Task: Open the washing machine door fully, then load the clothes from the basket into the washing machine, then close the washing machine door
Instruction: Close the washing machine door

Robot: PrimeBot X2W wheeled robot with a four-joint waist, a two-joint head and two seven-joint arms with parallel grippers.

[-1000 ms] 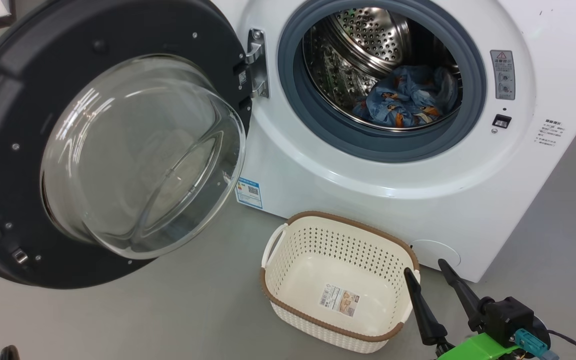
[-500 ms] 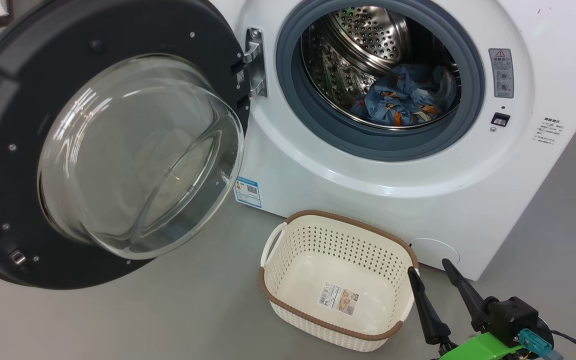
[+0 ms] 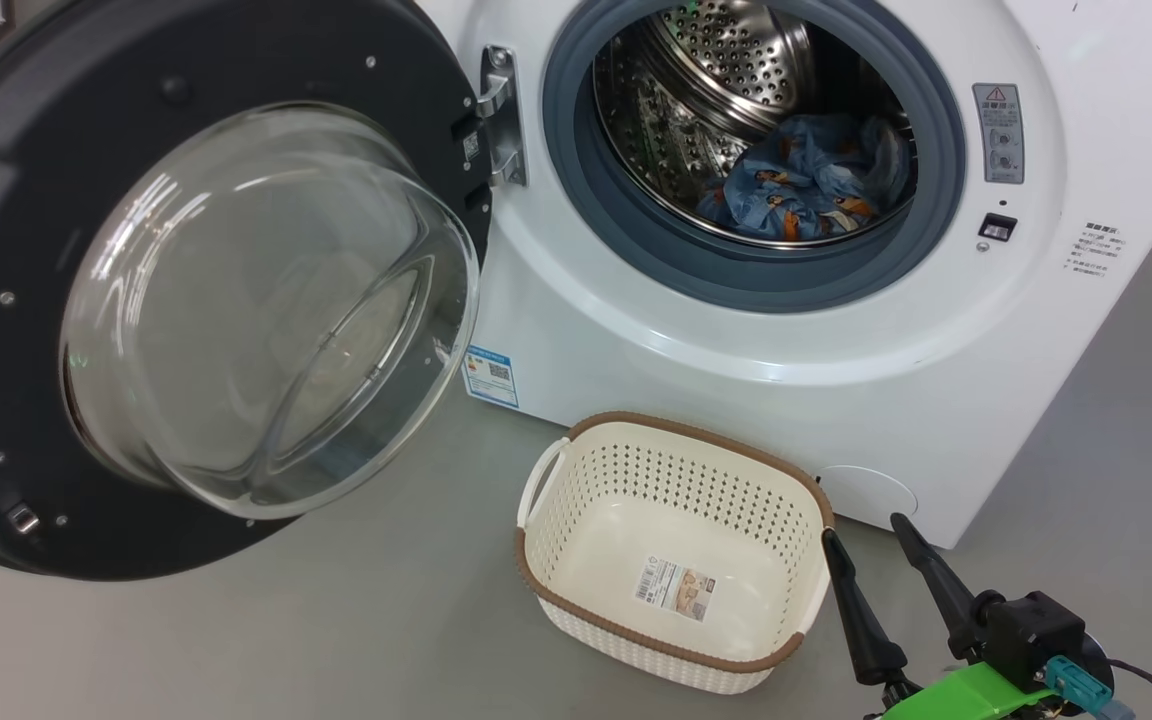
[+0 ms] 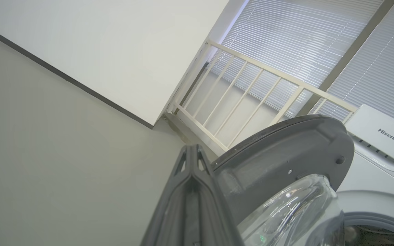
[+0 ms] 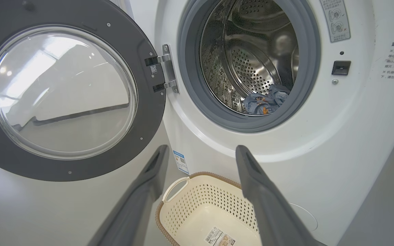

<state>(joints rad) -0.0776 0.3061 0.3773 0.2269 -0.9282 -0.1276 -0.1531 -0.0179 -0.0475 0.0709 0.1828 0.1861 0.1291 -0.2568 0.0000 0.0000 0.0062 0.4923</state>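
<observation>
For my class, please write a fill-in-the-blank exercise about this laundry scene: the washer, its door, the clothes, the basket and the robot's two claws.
1. The clothes lie inside the steel ____ of the washing machine.
2. The washing machine door stands ____.
3. The basket on the floor is ____ of clothes.
4. The right claw is open, while the left claw is ____.

Missing words: drum; open; empty; shut.

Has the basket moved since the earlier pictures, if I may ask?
No. The basket keeps its place below the blue label sticker on the washing machine; the whole head view shifted, so the camera moved.
</observation>
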